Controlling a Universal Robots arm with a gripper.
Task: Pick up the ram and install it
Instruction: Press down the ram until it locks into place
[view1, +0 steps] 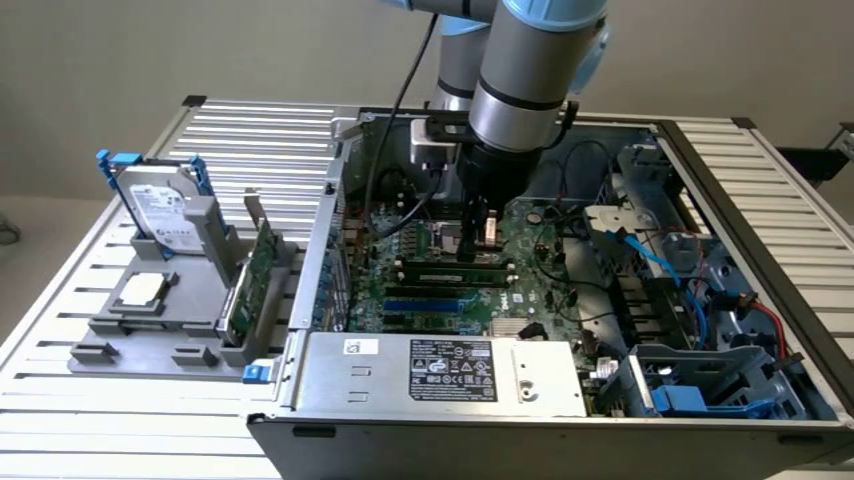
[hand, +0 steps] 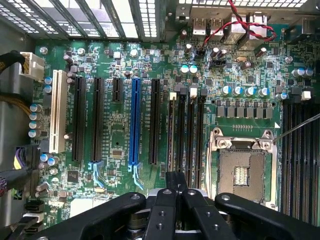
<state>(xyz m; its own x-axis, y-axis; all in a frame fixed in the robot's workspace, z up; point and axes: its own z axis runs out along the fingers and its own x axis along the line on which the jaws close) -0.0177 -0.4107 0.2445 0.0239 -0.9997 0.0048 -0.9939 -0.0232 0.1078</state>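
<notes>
Your arm reached down into the open grey computer case (view1: 747, 300), with the black gripper (view1: 478, 232) low over the green motherboard (hand: 120, 125). Its fingers (hand: 165, 210) were pressed together with nothing between them. The ram, a long narrow green stick with dark chips (view1: 451, 268), lay seated in a memory slot just below the fingertips in the exterior view; in the wrist view it ran edge-on just ahead of them (hand: 172, 135). On the slatted worktop (view1: 254, 140), at the exterior view's left, a silver hard drive with blue rails (view1: 158, 208) stood upright in a grey holder (view1: 147, 330), beside a lower green expansion card (view1: 251, 285).
</notes>
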